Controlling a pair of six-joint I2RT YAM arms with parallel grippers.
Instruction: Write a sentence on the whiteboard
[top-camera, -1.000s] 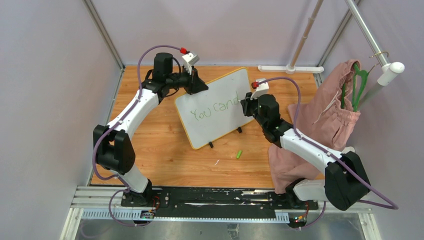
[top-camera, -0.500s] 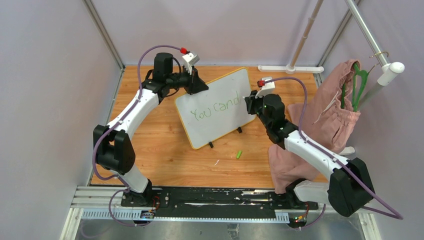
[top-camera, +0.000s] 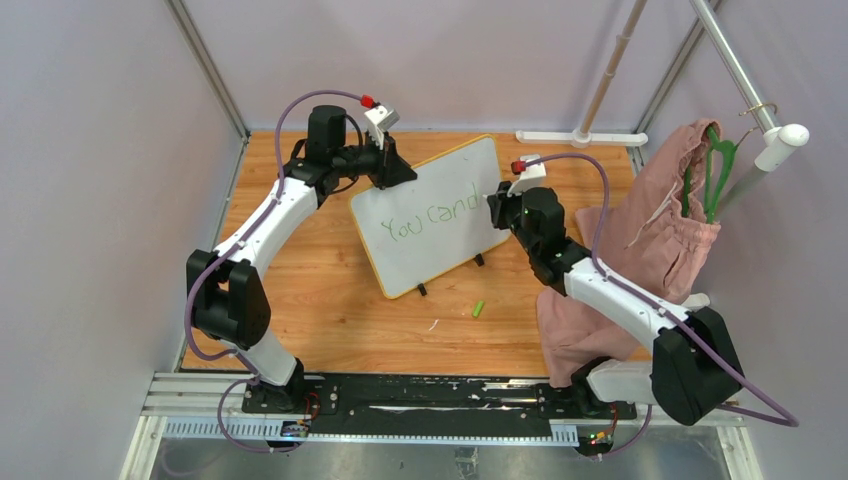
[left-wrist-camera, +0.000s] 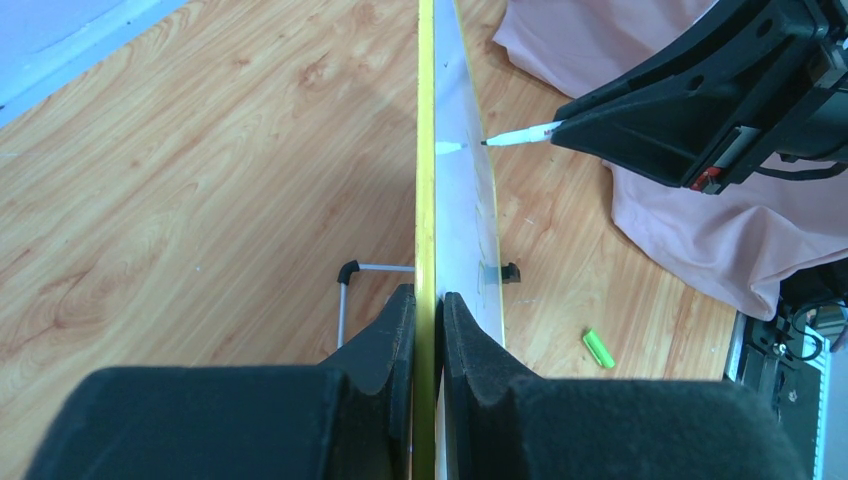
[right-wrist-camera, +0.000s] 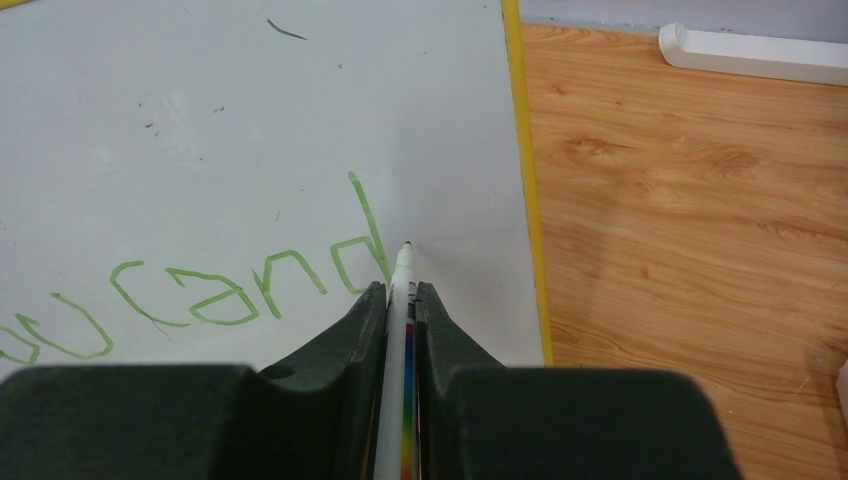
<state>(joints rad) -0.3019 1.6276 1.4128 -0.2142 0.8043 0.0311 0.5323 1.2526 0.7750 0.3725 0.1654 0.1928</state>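
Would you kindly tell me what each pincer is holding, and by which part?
Left pincer clamps the whiteboard by its edge; right pincer grips the marker by its barrel.

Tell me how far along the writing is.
Done: the green lettering reads "You can d" on the whiteboard. In hand: the left gripper clamps the board's edge; the right gripper holds the marker just right of the d. Left: the rest of the sentence; lower board bare.

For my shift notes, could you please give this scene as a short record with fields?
Board: small glossy white whiteboard with yellow rim, propped on wooden table
Left hand: shut on the whiteboard's edge
Right hand: shut on slim white marker
Writing: green lettering "You can d"
Marker tip: just right of the "d"
Loose: small green cap on table
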